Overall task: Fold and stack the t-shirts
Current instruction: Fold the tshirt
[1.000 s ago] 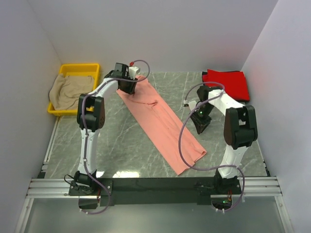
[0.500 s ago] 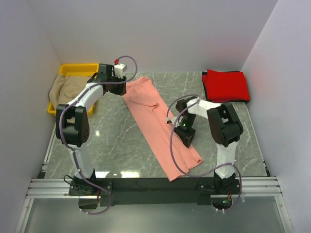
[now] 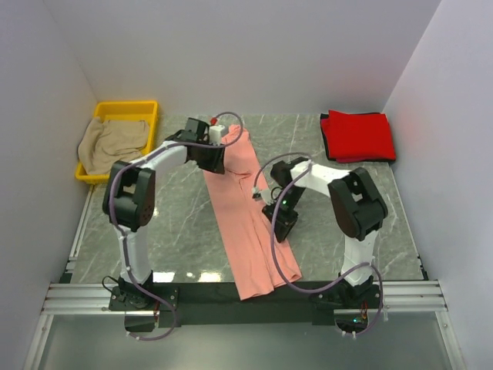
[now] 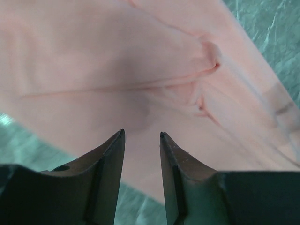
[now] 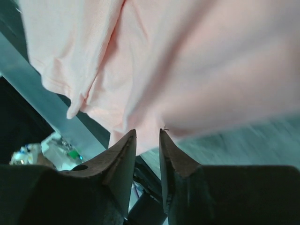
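Since a second ago the salmon-pink t-shirt (image 3: 246, 223) has swung from a diagonal toward 4 o'clock to a line running nearly 12 to 6. Its near end now laps over the black rail (image 3: 192, 293) at the table's (image 3: 177, 231) 6 o'clock edge. Both my arms have come inward with it.

Left gripper (image 4: 142, 135): at the shirt's 12 o'clock end. Its fingers are parted by a narrow gap with nothing between them, and the cloth lies below.

Right gripper (image 5: 146, 131): at the shirt's 3 o'clock edge, about midway down. It also shows a narrow gap with no cloth in it that I can see (the view is blurred, so a light touch on the hem cannot be ruled out).

Other stock: the red t-shirt (image 3: 358, 136) is folded flat at 2 o'clock. The beige t-shirt (image 3: 112, 142) lies crumpled in the yellow bin (image 3: 127, 105) at 10 o'clock.

Judgement: the pink shirt is already a long strip, and the step in hand is squaring it before the cross fold. To do it well:
- Draw the strip toward 12 so no cloth hangs off the rail.
- Pinch all layers at each end, not the top layer only.
- Lift low, carry the 6 o'clock end over to 12, and match the edges.
- Flatten the bunched crease near the collar first, or it is likely to get folded in.
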You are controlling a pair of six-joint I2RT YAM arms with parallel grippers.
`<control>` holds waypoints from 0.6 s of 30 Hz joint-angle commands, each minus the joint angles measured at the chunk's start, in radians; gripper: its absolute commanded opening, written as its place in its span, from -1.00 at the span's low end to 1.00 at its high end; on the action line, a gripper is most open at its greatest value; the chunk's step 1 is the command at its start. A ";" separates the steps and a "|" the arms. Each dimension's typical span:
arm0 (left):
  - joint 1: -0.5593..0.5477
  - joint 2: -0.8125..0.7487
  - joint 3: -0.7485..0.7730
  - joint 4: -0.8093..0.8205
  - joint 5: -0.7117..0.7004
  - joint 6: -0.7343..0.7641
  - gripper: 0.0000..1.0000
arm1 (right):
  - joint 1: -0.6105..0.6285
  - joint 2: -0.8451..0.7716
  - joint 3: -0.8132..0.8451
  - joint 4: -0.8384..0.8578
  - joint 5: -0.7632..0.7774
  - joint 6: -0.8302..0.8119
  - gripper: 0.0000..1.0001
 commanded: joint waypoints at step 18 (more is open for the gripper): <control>-0.019 0.604 0.812 -0.233 0.000 0.161 0.04 | -0.219 -0.087 0.137 0.049 0.015 -0.013 0.01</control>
